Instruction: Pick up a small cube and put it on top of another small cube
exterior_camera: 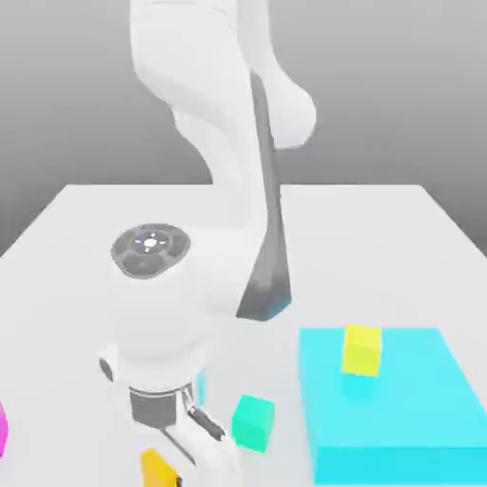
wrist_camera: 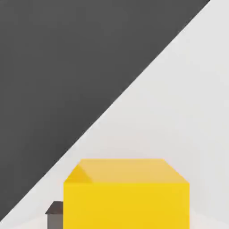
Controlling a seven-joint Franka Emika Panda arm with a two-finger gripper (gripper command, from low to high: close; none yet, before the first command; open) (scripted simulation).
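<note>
Item one: your tool [exterior_camera: 181, 461] is hanging low over the near edge of the white surface [exterior_camera: 380, 238], its fingers reaching down at the small orange-yellow cube [exterior_camera: 157, 469]. You are not getting a clear look at the finger gap, so whether the tool is open, or gripping anything, cannot be told.

Item two: the small orange-yellow cube is showing toward the exterior view's left of the teal-green cube [exterior_camera: 253, 421], near it but apart. In the hand view this orange-yellow cube [wrist_camera: 126, 194] is looming close, with a dark fingertip [wrist_camera: 55, 214] showing at its side.

Item three: the cyan slab [exterior_camera: 390, 404] is lying on the exterior view's right of the teal-green cube, carrying a lemon-yellow cube [exterior_camera: 362, 349].

Item four: a magenta object [exterior_camera: 3, 428] is showing well to the exterior view's left of the teal-green cube.
</note>
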